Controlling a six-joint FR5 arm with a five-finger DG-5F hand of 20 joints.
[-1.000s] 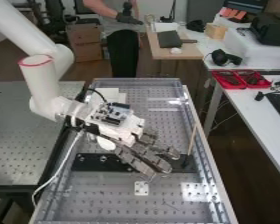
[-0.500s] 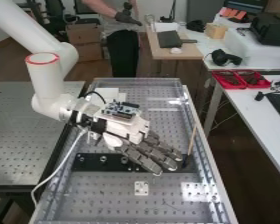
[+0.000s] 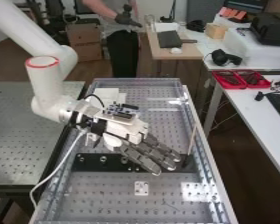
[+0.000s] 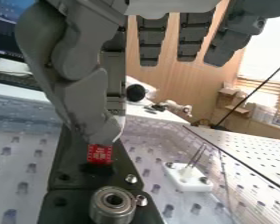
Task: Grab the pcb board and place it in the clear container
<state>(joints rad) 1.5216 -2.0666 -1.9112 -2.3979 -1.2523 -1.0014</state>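
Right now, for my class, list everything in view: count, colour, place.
Small patterned piece: one, red, below the dark grey hand.
Flat black strip: one, black, across the perforated bench.
Ring-shaped bearing: at least one, silver, on the strip.
Small square plate: one, white, on the bench.
Clear plastic wall: at least one, colourless, along the bench.
Thin stick: one, brown, by the strip.
Shallow plastic trays: two, red, on the side table.
Circuit board: one, blue, on the arm.
Jointed arm: one, white, above the bench.
Hand: one, dark grey, over the strip.
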